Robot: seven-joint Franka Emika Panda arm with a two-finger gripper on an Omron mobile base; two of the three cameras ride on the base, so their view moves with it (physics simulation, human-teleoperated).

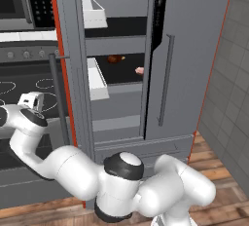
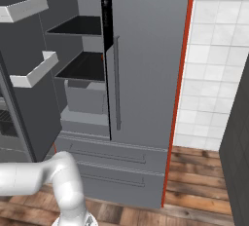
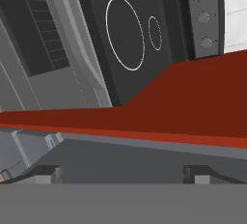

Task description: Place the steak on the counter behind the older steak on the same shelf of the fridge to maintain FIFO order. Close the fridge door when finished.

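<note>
The fridge stands with its left fridge door swung open. On the lower black shelf the dark brown steak lies toward the back. The pale pink older steak sits nearer the front right edge, half hidden by the shut right door. My gripper is far to the left, outside the open door and over the stove. In the hand view my gripper is open with nothing between its fingertips. The counter is out of view.
The grey glass-top stove with ring burners lies ahead of the hand, past the fridge cabinet's red side. White bins line the door's inner face. A second black shelf sits above. A tiled wall is to the right of the fridge.
</note>
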